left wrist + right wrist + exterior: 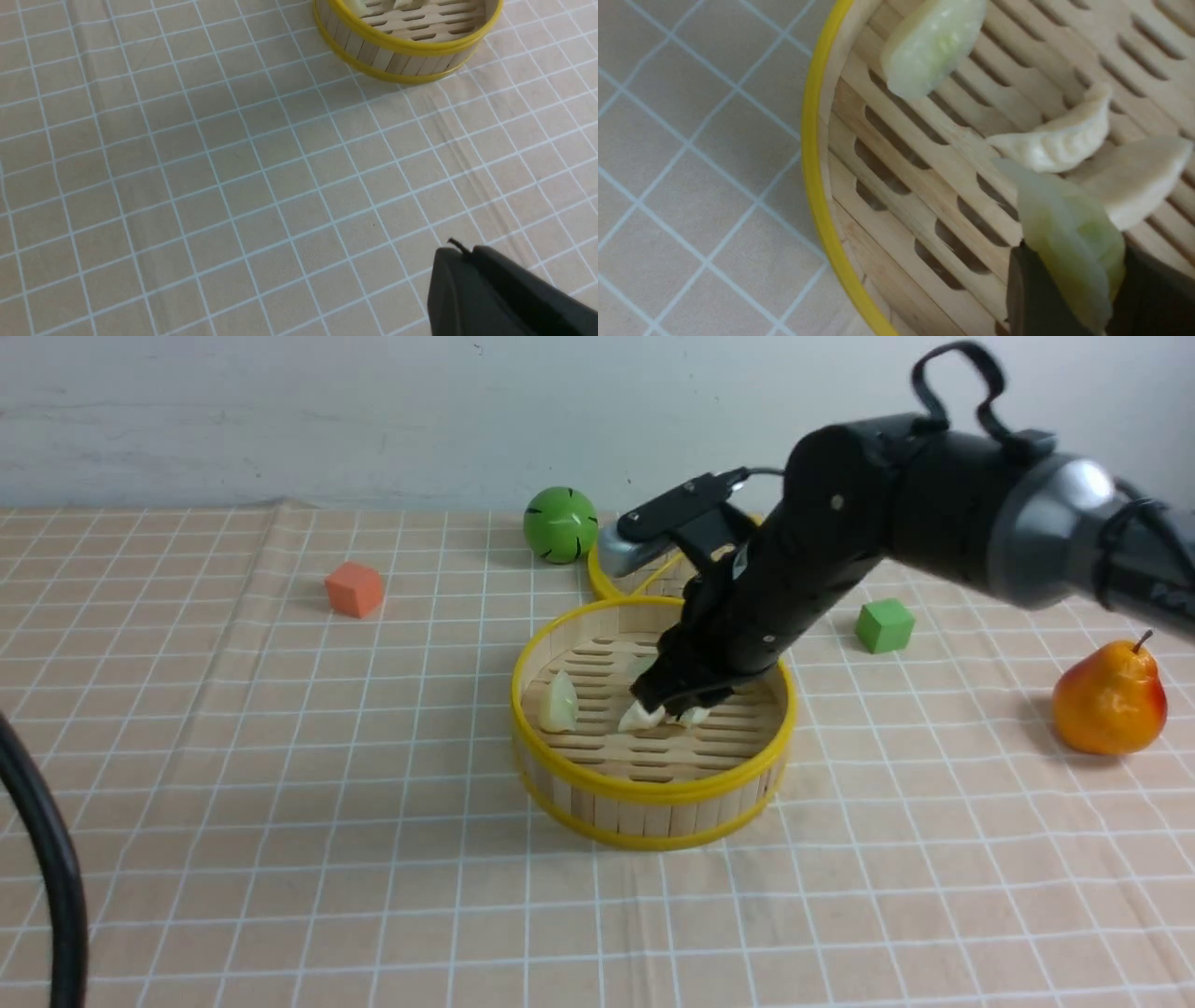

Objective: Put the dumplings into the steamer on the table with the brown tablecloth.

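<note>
Light brown tablecloth (280, 756) with a white grid covers the table (934, 896) up to a pale wall. Over it the right gripper (667, 705) reaches down over the round bamboo-slat steamer (653, 793) with yellow rims. Its dark jaws are closed on a pale greenish dumpling (1069, 252), held on edge (whether at the slatted floor or how far over it, I cannot tell). Two creamy white pleated dumplings (1057, 140) lie near the steamer's middle, and a second greenish dumpling (931, 42) leans by the left rim.

The other three look to be inside, so this is probably the last placing. Next the jaws should part and the arm should rise straight up, clear of the rim.

Room is tight beside the white pair, and a flat woven yellow-rimmed lid (644, 581) sits just behind the far rim. Toward the table's near edge the cloth lies open. The left gripper (460, 254), jaws together, hangs over bare cloth — well apart from the steamer.
</note>
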